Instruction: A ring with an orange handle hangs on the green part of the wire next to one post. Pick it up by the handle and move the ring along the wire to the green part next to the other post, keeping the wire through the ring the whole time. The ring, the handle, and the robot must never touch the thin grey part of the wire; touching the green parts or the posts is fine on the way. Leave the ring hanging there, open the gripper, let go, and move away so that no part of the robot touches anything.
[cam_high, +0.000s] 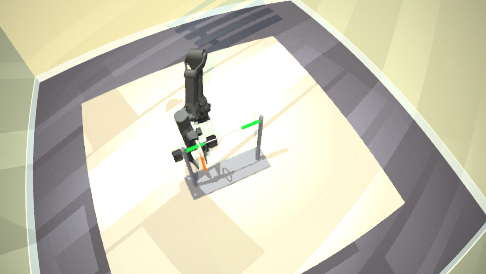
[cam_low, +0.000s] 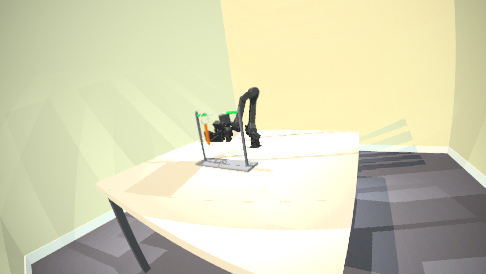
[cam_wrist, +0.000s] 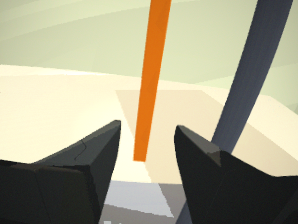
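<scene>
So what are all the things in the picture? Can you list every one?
Table: one, pale cream, in the middle of the room, on dark legs.
Base plate: one, grey, flat on the table.
Posts: two, grey, upright at the plate's ends.
Wire: one, thin pale grey, strung between the post tops.
Green parts: two, green, one beside each post.
Ring: one, pale, hanging on the green part by the nearer post.
Handle: one, orange, hanging down from the ring.
Floor: dark grey, around the table.
Walls: yellow-green.
Arm: one, dark grey, behind the wire.
Gripper: one, dark, open, fingers either side of the handle's lower end.
</scene>
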